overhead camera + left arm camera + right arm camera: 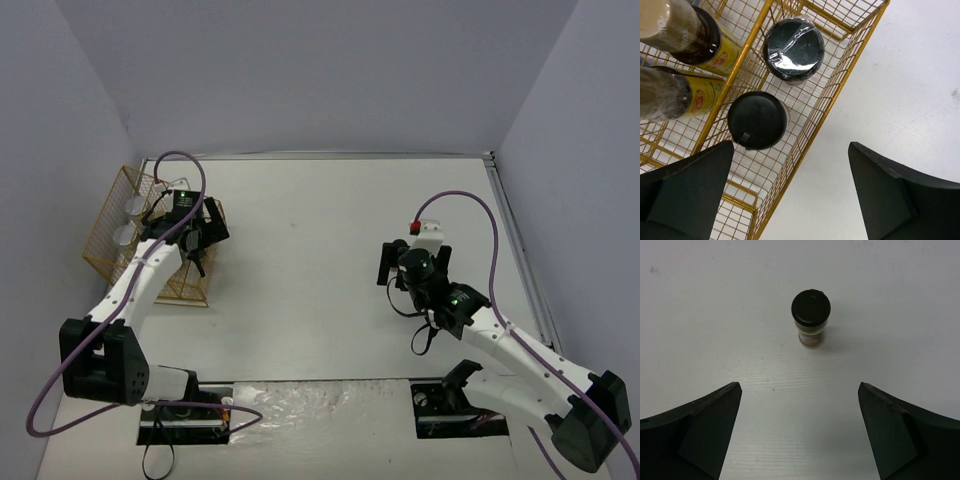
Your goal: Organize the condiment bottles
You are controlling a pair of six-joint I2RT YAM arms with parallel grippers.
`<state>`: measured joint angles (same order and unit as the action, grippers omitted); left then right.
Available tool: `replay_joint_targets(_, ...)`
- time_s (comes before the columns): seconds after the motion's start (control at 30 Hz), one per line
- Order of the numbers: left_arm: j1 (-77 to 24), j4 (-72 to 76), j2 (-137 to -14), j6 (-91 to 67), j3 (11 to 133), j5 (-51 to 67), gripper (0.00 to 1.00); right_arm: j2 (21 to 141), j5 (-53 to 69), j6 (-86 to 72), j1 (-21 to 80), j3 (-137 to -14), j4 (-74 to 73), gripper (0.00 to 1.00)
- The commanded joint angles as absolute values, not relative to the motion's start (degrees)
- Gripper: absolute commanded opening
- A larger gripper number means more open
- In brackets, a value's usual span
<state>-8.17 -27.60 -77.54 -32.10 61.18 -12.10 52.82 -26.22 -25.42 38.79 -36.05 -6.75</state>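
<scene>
Gold wire forms the rack (842, 82), where two black-lidded jars, the far jar (794, 47) and the near jar (757, 120), are stood upright in one row, with two yellow bottles (715, 55) kept in the row beside them. The left tool (790, 144) is spread wide over the rack's edge, holding nothing. On the white desk (900, 300), well apart from the rack, a lone jar (811, 315) is stood upright ahead of the right tool (799, 385), likewise wide and empty.

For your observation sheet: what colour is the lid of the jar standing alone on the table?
Black lid, best in the right wrist view.
</scene>
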Motion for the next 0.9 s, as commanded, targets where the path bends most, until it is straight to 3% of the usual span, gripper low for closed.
replay_joint_targets(0.0, -7.73, -28.27, -72.67, -32.34, 66.41, -9.46, 0.97, 57.2, -24.94, -23.8, 35.65, -40.64, -1.74, 1.0)
replay_joint_targets(0.33, -8.35, -30.16, -69.68, -33.37, 67.24, -3.12, 0.97, 68.24, -19.58, -20.91, 28.89, -43.25, 4.76, 0.99)
replay_joint_targets(0.57, -8.61, -32.81, -65.45, -24.54, 68.52, 6.82, 0.97, 75.88, -15.47, -18.36, 24.48, -45.45, 8.83, 0.86)
replay_joint_targets(0.7, -8.61, -32.17, -60.87, -18.1, 65.75, 10.17, 0.97, 78.73, -14.41, -16.87, 24.03, -46.41, 10.19, 0.69)
replay_joint_targets(0.77, -8.66, -30.54, -58.56, -15.12, 63.02, 11.03, 0.97, 80.16, -13.35, -16.17, 24.13, -46.67, 10.81, 0.5)
replay_joint_targets(0.87, -8.63, -28.77, -55.01, -12.75, 59.64, 11.41, 0.97, 81.47, -10.87, -15.52, 24.78, -46.86, 11.52, 0.3)
